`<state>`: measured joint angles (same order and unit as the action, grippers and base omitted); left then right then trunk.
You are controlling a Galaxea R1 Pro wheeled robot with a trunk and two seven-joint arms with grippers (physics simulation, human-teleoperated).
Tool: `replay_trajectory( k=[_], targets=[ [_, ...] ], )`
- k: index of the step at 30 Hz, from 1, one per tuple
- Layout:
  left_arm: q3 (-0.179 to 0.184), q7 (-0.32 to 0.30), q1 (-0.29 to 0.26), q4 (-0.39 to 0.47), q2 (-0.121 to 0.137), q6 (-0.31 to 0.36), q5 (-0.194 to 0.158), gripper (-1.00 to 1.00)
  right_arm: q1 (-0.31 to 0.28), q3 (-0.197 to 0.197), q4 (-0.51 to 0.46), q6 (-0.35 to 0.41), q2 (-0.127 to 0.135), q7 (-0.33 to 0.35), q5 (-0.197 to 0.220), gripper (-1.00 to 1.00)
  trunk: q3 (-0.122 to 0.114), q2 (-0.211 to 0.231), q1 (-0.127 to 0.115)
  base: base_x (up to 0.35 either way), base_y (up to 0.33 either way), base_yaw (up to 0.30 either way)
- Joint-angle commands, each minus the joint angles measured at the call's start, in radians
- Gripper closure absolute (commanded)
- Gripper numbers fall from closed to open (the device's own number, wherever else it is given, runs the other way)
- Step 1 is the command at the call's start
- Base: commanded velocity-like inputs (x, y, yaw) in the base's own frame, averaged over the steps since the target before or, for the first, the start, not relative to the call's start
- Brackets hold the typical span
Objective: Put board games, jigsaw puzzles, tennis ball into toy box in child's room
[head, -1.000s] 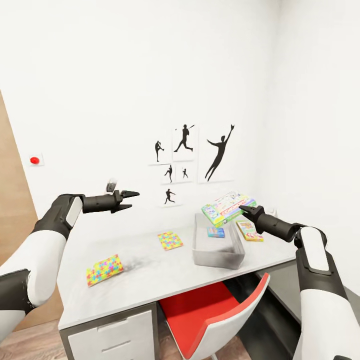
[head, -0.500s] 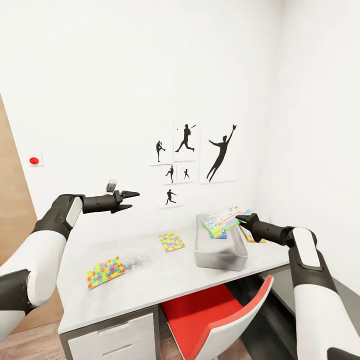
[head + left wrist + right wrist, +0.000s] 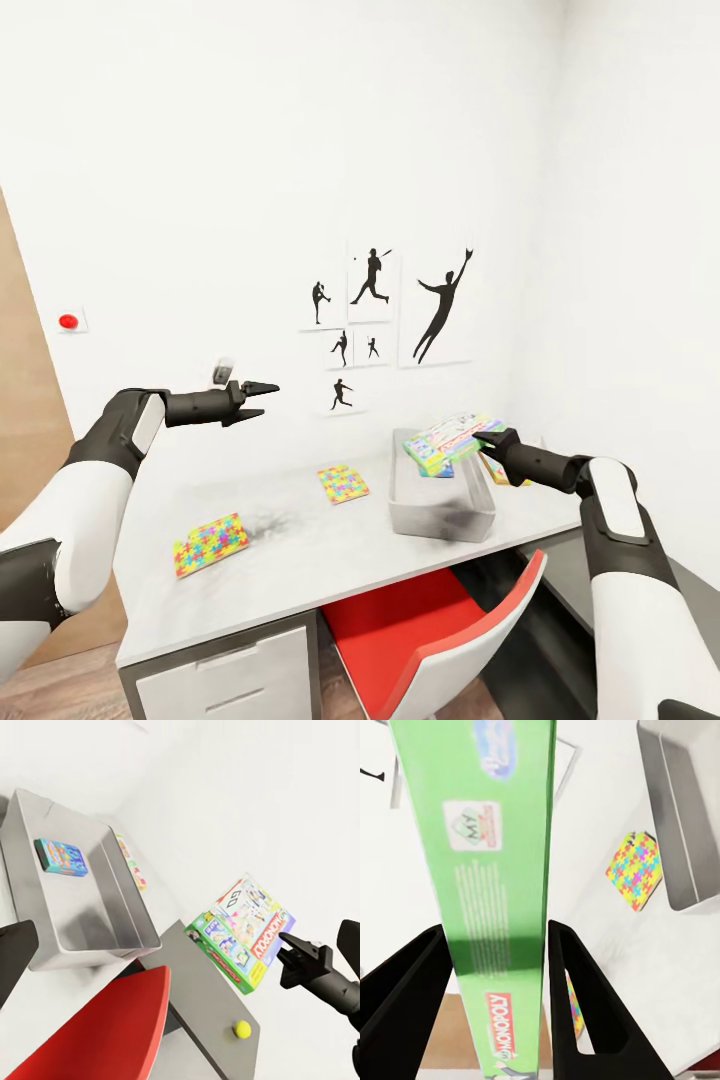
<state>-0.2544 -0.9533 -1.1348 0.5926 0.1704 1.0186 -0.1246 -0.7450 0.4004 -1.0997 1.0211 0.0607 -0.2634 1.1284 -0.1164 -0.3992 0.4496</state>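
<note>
Long white-topped table (image 3: 300, 560) running along the wall, red chair (image 3: 440, 630) tucked under its near edge. Grey toy box (image 3: 440, 505) on the right part of the table, blue board game (image 3: 61, 856) lying flat inside on its floor. White-green board game (image 3: 452, 440) held tilted over the far right rim of the toy box, clamped between the fingers of the right gripper (image 3: 488, 436). Orange-green board game (image 3: 129, 862) lying on the table just right of the toy box. Two jigsaw puzzles on the table: one (image 3: 210, 541) near the left, one (image 3: 343, 483) further back towards the middle. Tennis ball (image 3: 241, 1028) on the table. Left gripper (image 3: 258, 392) raised above the left of the table, fingers apart, holding nothing
</note>
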Motion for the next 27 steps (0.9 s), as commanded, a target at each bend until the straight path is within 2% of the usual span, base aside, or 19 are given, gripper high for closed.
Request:
replay_trajectory(
  k=[1, 20, 27],
  targets=[
    [-0.002, -0.001, 0.0, 0.0, 0.0, 0.006, -0.002, -1.0, -0.001, 0.001, -0.001, 0.003, -0.001, -0.01, 0.011, 1.0, 0.001, -0.001, 0.0, 0.043, 0.018, 0.0],
    [-0.002, -0.001, 0.0, 0.0, 0.0, 0.008, -0.004, -1.0, -0.016, 0.0, 0.009, -0.014, -0.01, -0.017, 0.01, 1.0, 0.001, -0.001, 0.0, 0.038, 0.023, 0.0],
    [-0.002, -0.001, 0.0, 0.0, 0.0, 0.008, -0.004, -1.0, -0.035, 0.0, 0.08, -0.067, -0.01, -0.033, 0.011, 1.0, 0.001, -0.001, 0.0, 0.0, 0.0, 0.0]
  ],
)
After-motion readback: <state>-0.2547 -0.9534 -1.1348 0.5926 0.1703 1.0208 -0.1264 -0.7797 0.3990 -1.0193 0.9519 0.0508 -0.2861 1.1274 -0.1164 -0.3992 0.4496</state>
